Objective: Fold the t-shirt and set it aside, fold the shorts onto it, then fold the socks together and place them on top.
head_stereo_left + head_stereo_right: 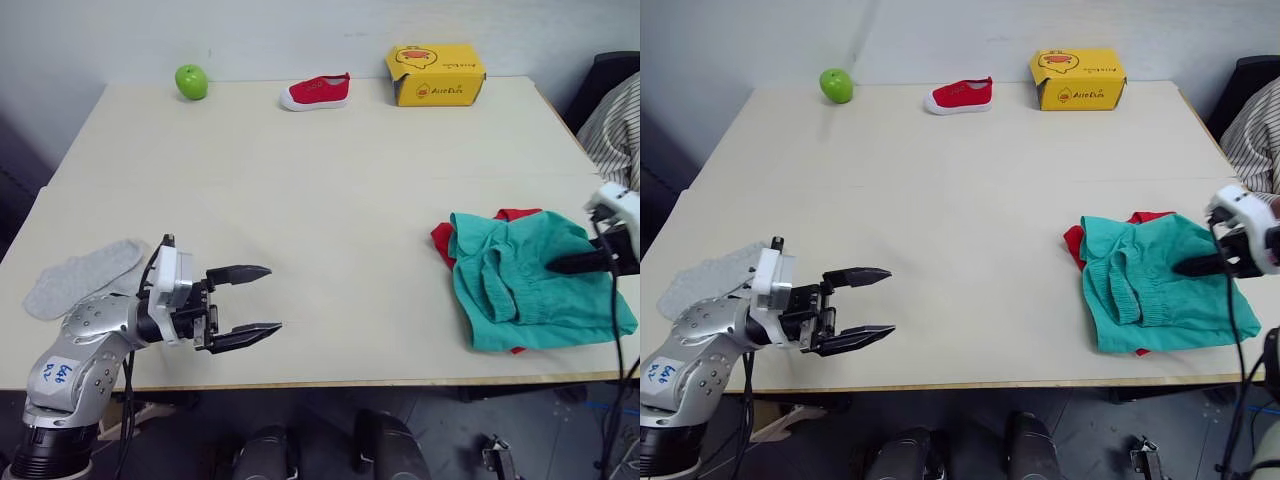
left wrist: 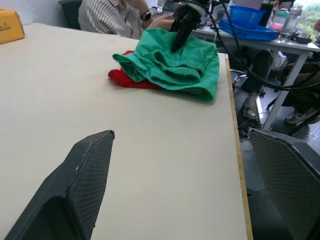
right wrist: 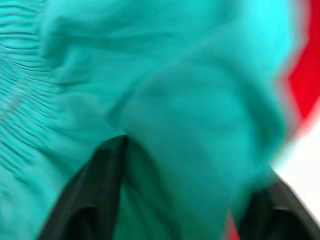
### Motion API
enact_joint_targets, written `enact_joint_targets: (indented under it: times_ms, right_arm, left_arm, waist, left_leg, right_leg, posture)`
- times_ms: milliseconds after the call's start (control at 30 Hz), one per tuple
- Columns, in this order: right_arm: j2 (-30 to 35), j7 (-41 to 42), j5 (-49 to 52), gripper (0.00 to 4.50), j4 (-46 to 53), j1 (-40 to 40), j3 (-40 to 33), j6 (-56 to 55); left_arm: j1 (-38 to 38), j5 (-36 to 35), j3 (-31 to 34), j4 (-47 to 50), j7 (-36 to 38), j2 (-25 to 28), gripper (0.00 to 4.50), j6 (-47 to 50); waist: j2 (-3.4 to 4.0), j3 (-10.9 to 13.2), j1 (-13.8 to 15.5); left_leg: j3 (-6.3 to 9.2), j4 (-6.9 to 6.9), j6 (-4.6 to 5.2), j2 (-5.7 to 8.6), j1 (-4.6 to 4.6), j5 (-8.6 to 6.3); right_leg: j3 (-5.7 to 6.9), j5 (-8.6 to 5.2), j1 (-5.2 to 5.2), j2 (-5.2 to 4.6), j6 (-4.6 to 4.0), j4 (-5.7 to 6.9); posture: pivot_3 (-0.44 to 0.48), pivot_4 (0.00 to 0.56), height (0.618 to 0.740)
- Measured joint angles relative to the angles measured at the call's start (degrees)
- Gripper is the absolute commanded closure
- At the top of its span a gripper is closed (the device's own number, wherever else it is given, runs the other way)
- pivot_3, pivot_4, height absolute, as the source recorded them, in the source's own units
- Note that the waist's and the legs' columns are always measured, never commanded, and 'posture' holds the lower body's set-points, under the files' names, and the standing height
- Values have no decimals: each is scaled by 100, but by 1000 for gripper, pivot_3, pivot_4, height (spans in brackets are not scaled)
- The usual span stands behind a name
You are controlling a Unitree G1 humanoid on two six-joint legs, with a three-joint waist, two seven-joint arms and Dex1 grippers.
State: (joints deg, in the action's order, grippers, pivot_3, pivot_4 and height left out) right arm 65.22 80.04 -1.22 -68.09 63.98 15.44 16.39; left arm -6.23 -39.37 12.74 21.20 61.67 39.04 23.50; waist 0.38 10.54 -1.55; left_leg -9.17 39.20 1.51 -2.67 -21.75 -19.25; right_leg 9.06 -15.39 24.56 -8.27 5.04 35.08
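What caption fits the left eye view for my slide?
Open left gripper beside light grey socks; right gripper on teal-green cloth shorts atop bright red t-shirt.

The table [image 1: 300, 200] has a smooth, matt, pale top. The shorts [image 1: 530, 285] are soft teal cloth, crinkled at the gathered waistband, lying on the red cloth t-shirt [image 1: 443, 238]. The socks [image 1: 80, 275] look like fuzzy grey knit. The left gripper [image 1: 262, 300] has matt black fingers [image 2: 82, 185] with a fine cross-hatched texture.

green apple [image 1: 191, 81] | red shoe [image 1: 316, 92] | yellow box [image 1: 435, 74] | table [image 1: 330, 210]
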Motion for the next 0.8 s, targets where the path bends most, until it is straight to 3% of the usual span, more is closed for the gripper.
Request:
enact_joint_targets:
  times_ms: [100, 133, 233, 367, 500, 600, 800]
  right_arm:
    - [175, -168, 39, 290, 70, 62, -307, -328]
    - [175, -466, 178, 105, 226, -93, -688, -975]
    - [-31, -784, 876, 49, 1019, -518, -1716, -2238]
    - [-651, -537, 1987, 49, 3065, -1996, -2670, -2507]
    - [-1895, -770, 2741, 49, 5192, -3858, -2824, -2406]
    - [-2484, -1100, 2887, 49, 6273, -4713, -2709, -2336]
    - [-3408, -1747, 2560, 49, 7020, -5712, -2400, -2752]
  left_arm:
    - [9, 9, 47, -155, -21, 26, 0, -4]
    - [77, 20, 94, -198, -40, 24, 0, -40]
    - [350, 84, 317, -452, -148, 6, 0, -169]
    - [738, 280, 620, -818, -177, 7, 0, -542]
    - [1271, 492, 1252, -1294, -357, -10, 0, -1024]
    - [1907, 596, 1909, -1452, -520, -138, 0, -1441]
    - [3147, 714, 3294, -1909, -1137, -702, 0, -2089]
  waist:
    - [2, 2, -32]
    - [10, 7, -61]
    - [30, 20, -107]
    - [5, 12, -51]
    - [-4, 13, -1]
    - [0, 15, 12]
    - [-58, -15, -9]
  left_leg:
    - [-7, -1, -4, -5, 7, -1]
    - [-17, -1, -6, -10, 11, -3]
    - [-34, -14, -13, -12, 32, -3]
    - [-25, -11, -22, -35, 35, -4]
    - [-30, -6, -23, -39, 32, -11]
    - [-29, -6, -9, -27, 35, -17]
    - [-30, -6, -4, -28, 48, -39]
  right_leg:
    - [-6, 0, -1, 8, 0, 2]
    - [-13, 0, 1, 13, 0, 6]
    - [-30, -2, 0, 24, -4, 18]
    - [-32, -4, -6, 45, -8, 37]
    - [-37, -5, 0, 44, -10, 40]
    - [-36, -5, -2, 25, -10, 42]
    - [-32, -11, -6, 14, -20, 24]
  posture:
    - [0, 150, 740]
    - [0, 150, 740]
    - [0, 150, 740]
    - [0, 150, 740]
    - [0, 150, 740]
    - [0, 150, 740]
    - [0, 150, 740]
